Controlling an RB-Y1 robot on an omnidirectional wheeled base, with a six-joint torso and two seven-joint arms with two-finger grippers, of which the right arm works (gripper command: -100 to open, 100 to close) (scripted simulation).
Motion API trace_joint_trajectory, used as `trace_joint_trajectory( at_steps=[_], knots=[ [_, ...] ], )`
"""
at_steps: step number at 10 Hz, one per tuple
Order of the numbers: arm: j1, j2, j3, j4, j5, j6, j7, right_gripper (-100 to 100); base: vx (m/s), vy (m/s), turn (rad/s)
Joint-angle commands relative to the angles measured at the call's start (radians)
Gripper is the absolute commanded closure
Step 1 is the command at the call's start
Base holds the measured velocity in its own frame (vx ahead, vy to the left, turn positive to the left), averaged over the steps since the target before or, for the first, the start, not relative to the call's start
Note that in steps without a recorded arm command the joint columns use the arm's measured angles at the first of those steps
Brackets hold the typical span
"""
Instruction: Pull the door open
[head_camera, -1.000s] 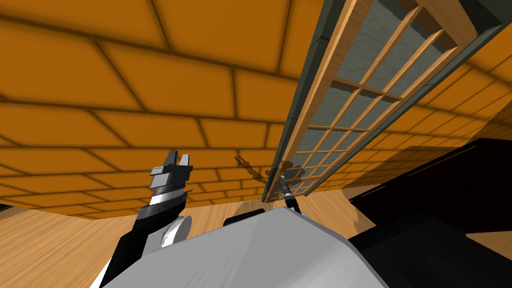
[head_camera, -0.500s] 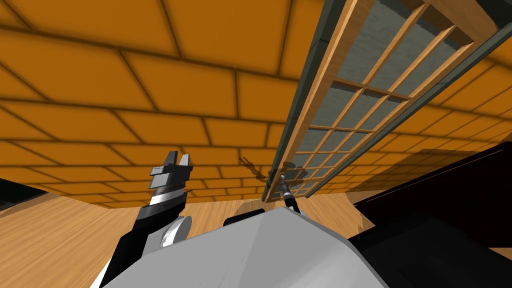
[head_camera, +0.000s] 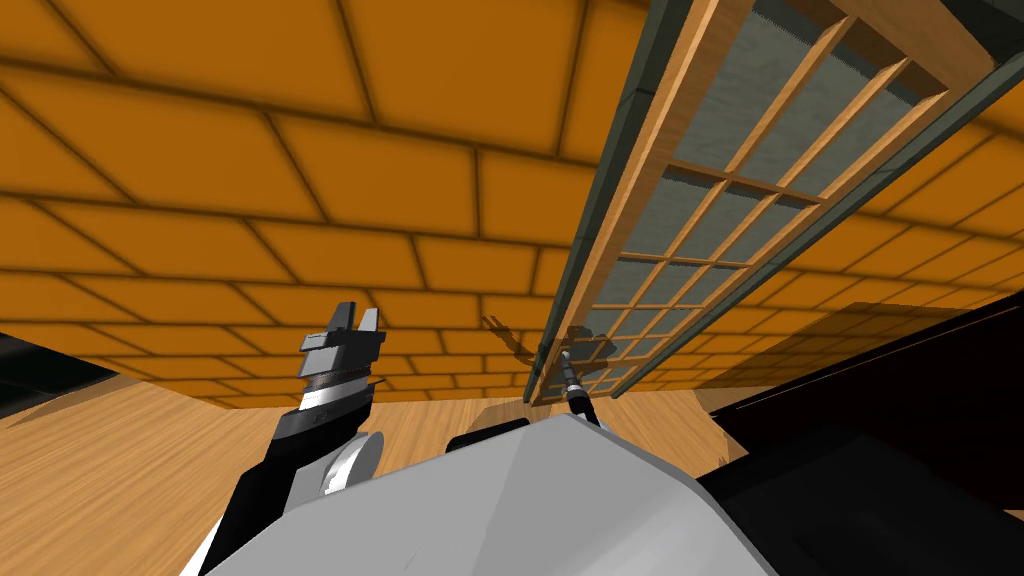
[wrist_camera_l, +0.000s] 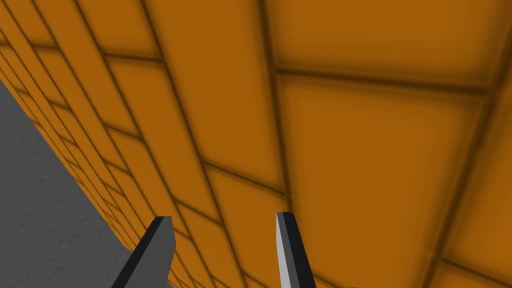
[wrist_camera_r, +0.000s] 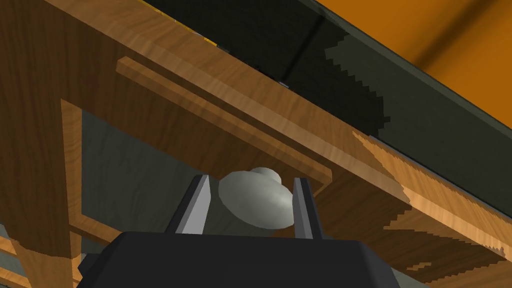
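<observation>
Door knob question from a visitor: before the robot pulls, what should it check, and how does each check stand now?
1. Knob sits between the right hand's fingers: ok.
2. Fingers closed against the knob's sides: not yet, the right wrist view shows a gap between the left finger and the knob.
3. Knob seated deep, near the hand's dark body: ok.
4. Left hand open and well apart from the door: ok.
5. Latch released so the door can swing: cannot tell.
6. Space behind the robot to back away: cannot tell.
</observation>
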Motion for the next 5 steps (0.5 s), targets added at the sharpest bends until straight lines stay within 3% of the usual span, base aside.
trace_joint_trajectory(
  at_steps=[1,4,5],
  knots=[
    [-0.005,-0.031,-0.023,0.034,-0.013,-0.003,-0.02,100,-0.026,0.0,0.023],
    [-0.005,-0.031,-0.023,0.034,-0.013,-0.003,-0.02,100,-0.002,0.006,-0.008],
    [-0.008,-0.031,-0.02,0.036,-0.017,-0.005,-0.061,100,-0.025,-0.022,0.071]
  ],
)
